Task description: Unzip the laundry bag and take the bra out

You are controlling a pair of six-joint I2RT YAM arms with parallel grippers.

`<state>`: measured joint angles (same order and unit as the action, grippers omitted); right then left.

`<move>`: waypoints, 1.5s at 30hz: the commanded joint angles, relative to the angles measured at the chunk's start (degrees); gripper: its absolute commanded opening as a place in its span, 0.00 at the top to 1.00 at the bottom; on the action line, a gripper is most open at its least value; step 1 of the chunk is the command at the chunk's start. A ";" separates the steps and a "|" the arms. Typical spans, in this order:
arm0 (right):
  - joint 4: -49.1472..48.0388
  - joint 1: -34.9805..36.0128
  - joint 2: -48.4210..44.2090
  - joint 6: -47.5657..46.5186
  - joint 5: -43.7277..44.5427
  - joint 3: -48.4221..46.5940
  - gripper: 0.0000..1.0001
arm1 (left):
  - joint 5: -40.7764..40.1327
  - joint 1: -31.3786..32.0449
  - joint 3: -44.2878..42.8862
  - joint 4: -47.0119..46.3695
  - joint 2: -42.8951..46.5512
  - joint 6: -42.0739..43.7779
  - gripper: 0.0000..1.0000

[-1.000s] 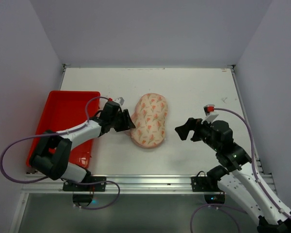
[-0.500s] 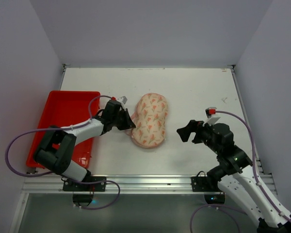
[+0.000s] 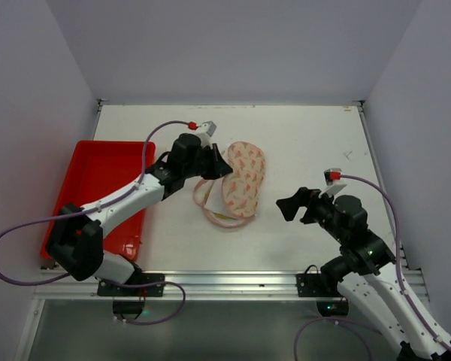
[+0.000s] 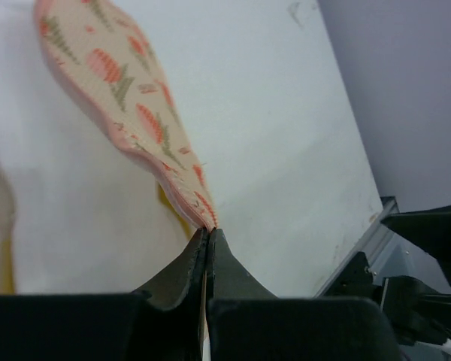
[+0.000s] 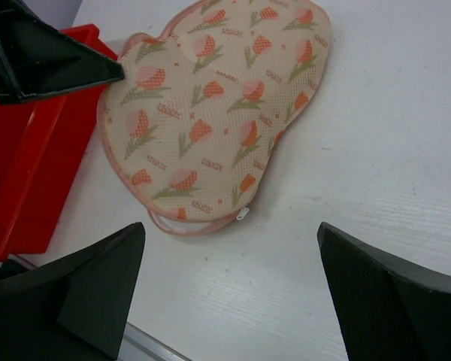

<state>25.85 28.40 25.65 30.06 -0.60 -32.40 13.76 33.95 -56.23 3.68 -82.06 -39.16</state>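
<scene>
Since half a second ago, the left end effector (image 3: 216,167) has swung toward the upper centre of the frame, lifting the left edge of the laundry bag (image 3: 244,179) with it.
The laundry bag, pale pink with an orange and green flower print, sits mid-frame on the surface (image 3: 308,143). Its top layer is tilted up and a pink-edged lower layer lies flat. The left jaws pinch its pink rim. The right end effector (image 3: 290,201), at lower right, is spread wide and apart from it. We count one laundry bag, one red tray (image 3: 98,159) and two arms. The bra (image 4: 167,204) is hidden except for a thin yellow sliver.
</scene>
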 commanded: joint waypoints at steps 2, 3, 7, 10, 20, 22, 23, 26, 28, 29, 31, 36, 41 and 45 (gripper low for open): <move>0.17 0.07 -5.59 1.84 4.20 0.32 0.01 | -2.60 9.52 -12.29 0.01 -6.85 1.54 1.00; 0.43 0.07 -6.65 2.10 4.99 0.58 0.01 | -1.90 11.12 -14.42 0.01 -8.88 1.63 1.00; 4.82 0.07 -11.31 3.59 11.48 -0.72 0.01 | -0.66 17.19 -23.21 1.50 -18.28 2.94 0.77; 7.99 0.07 -16.49 5.35 15.44 -1.17 0.01 | -1.45 20.27 -28.23 3.17 -20.76 4.70 0.62; 9.22 0.07 -25.92 8.52 20.29 0.23 0.01 | -23.91 20.63 -30.70 15.01 -16.73 8.31 0.20; 9.05 0.07 -23.11 8.61 19.50 0.23 0.01 | -27.80 19.49 -29.13 16.52 -16.12 8.48 0.19; 8.96 0.07 -22.06 8.78 19.06 0.15 0.01 | -29.82 18.79 -28.24 17.14 -16.02 8.40 0.19; 7.91 0.07 -17.84 8.52 17.22 0.41 0.01 | -29.50 14.75 -25.17 17.85 -16.55 7.08 0.19; 6.68 0.07 -15.38 8.34 15.37 0.85 0.01 | -29.58 12.63 -24.11 18.29 -17.86 7.07 0.20; 6.06 0.07 -14.67 8.17 14.67 1.20 0.01 | -29.93 12.11 -24.11 18.46 -18.39 7.25 0.20; 4.40 0.07 -13.61 8.08 12.74 2.25 0.01 | -29.67 11.05 -24.72 19.16 -20.59 7.95 0.20; 2.37 0.07 -10.89 8.17 10.80 4.01 0.01 | -28.26 10.52 -26.04 19.08 -24.89 8.83 0.23; 0.96 0.07 -10.88 8.17 9.83 5.33 0.01 | -26.07 10.52 -26.30 18.47 -26.92 9.01 0.23; -0.88 0.07 -11.94 8.08 8.69 7.09 0.01 | -26.24 10.52 -26.04 18.55 -29.64 9.10 0.28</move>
<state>28.82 28.45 14.48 37.80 9.61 -26.46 -12.38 44.38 -81.10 22.37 -110.17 -31.66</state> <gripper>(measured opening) 0.986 0.737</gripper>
